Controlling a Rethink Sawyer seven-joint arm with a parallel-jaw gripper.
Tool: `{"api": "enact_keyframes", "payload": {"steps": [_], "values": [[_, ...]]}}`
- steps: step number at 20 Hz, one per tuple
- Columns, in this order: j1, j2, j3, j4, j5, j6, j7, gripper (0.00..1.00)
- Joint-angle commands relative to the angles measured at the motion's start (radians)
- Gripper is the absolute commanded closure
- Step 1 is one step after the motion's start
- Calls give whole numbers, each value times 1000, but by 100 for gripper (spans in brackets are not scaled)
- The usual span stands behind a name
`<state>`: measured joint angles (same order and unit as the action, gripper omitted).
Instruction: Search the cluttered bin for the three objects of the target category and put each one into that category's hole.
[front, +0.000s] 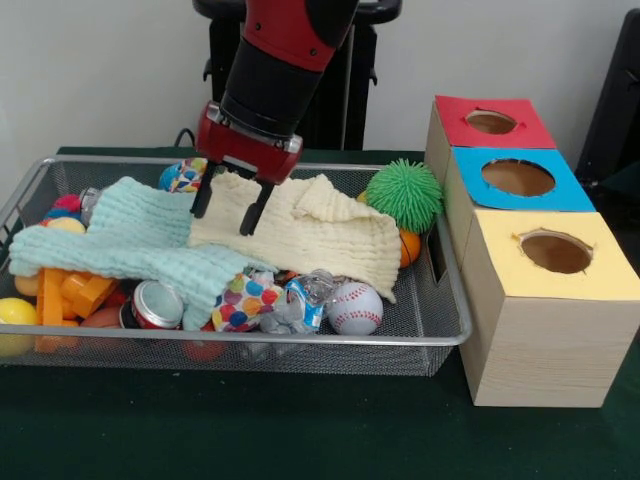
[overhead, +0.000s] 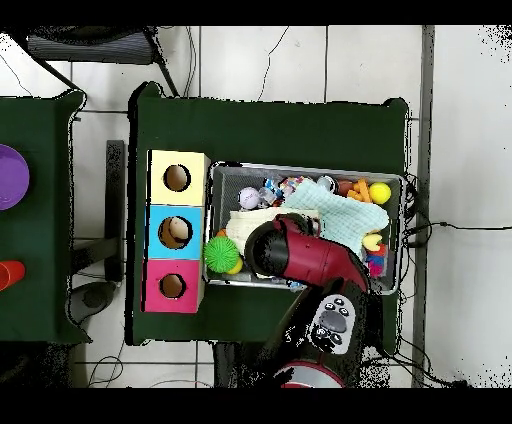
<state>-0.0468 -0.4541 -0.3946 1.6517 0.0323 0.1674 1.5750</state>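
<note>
The wire mesh bin (front: 440, 335) sits on the dark green table, full of toys; it also shows in the overhead view (overhead: 300, 168). My gripper (front: 228, 206) is open and empty, its black fingers (front: 252, 212) hanging over the seam between the mint and cream cloths. One polka-dot fabric piece (front: 245, 298) lies at the bin's front, partly under the mint cloth. Another polka-dot piece (front: 183, 176) peeks out at the back, just left of the gripper. No third one shows. The yellow-topped box's hole (front: 556, 252) is right of the bin, and it shows in the overhead view (overhead: 177, 178).
A mint waffle cloth (front: 130, 240) and a cream waffle cloth (front: 320, 235) cover much of the bin. A green spiky ball (front: 404, 194), a baseball (front: 355, 307), a soda can (front: 155, 305) and orange blocks (front: 75, 295) lie around them. Blue-topped (front: 518, 177) and red-topped (front: 490, 122) boxes stand behind the yellow one.
</note>
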Motion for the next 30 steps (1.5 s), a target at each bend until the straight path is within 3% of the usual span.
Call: {"api": "enact_keyframes", "payload": {"steps": [1, 6, 14, 17, 21, 25, 26, 30], "values": [[-25, 75, 86, 79, 44, -119, 272, 0], [-86, 92, 168, 68, 31, -40, 197, 0], [-122, 177, 201, 23, 22, -46, 179, 0], [-127, 212, 203, 12, 28, -4, 172, 0], [-173, 252, 255, 31, 26, -66, 180, 0], [-197, 244, 286, 40, -21, -105, 143, 0], [-201, 240, 291, 41, -32, -109, 133, 100], [-184, 218, 273, 53, -30, -114, 142, 100]]}}
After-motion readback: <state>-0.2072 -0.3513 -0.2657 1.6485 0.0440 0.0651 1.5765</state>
